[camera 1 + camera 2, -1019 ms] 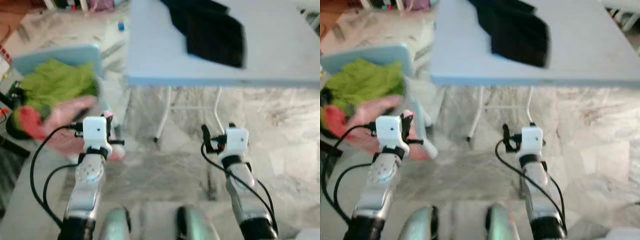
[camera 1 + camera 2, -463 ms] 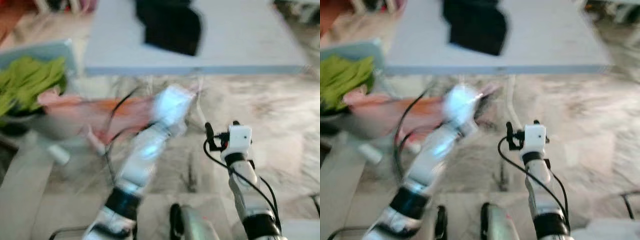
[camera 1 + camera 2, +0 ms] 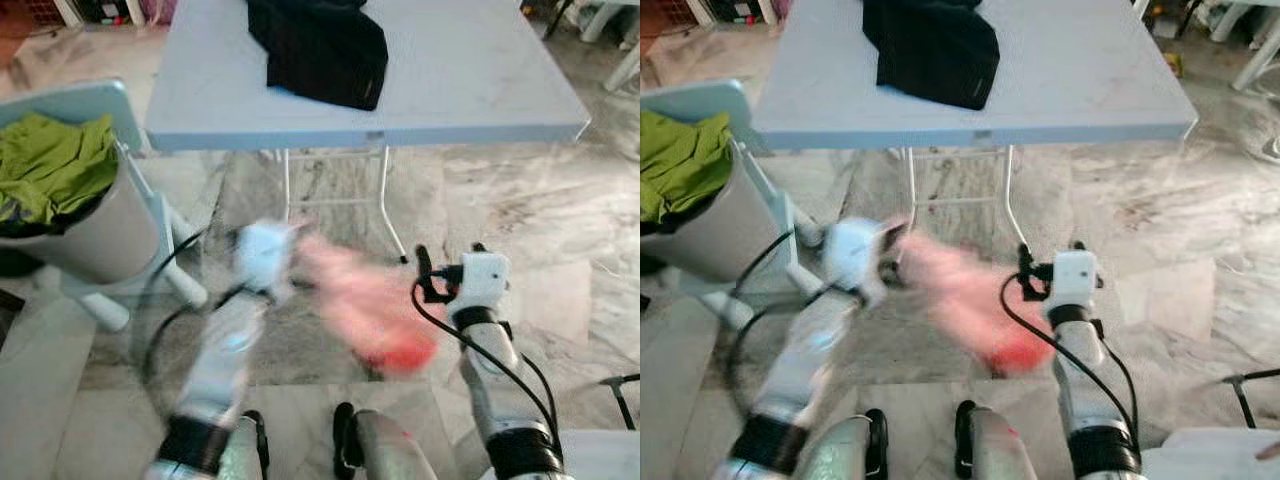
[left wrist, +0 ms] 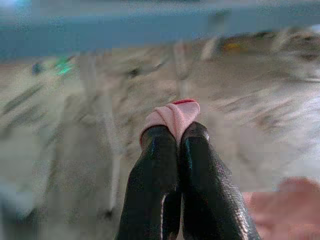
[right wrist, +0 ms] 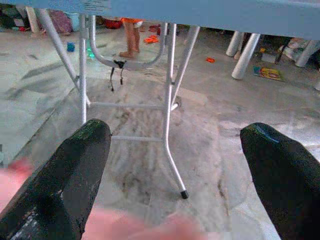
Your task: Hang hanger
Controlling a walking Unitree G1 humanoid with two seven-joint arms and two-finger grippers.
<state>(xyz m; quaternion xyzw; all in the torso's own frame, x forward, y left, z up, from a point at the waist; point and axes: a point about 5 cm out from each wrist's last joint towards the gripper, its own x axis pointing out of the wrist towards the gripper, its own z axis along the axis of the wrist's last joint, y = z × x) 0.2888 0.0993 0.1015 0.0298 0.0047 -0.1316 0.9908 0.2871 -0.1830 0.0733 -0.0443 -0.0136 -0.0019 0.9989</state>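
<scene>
Since a second ago, the left arm has swung away from the laundry basket toward the middle of the floor, dragging a pink garment (image 3: 352,300) with it; arm and cloth are both blurred by motion. The camera has also shifted, so the table now sits more squarely ahead.

The left gripper (image 4: 173,135) has its two black fingers pressed together on a fold of the pink garment, which pokes out between the tips. In the head views the cloth streams from that gripper toward the right arm, with a red patch at its lower end.

The right gripper (image 5: 175,165) hangs just beside the cloth with its fingers (image 5: 80,165) spread wide apart and holding nothing; pink blur shows along the near edge of its wrist view.

A grey folding table (image 3: 470,80) stands ahead on white metal legs (image 5: 170,115), with a black garment (image 3: 320,50) lying on it, left of centre and close to the front edge. A small label on the table's front edge is too blurred to read. To the robot's left, a grey laundry basket (image 3: 100,235) holds green clothing (image 3: 50,165). The floor (image 3: 560,220) is veined marble. Beyond the table legs, the right wrist view shows a person's bare legs (image 5: 131,37).

No hanger can be made out.
</scene>
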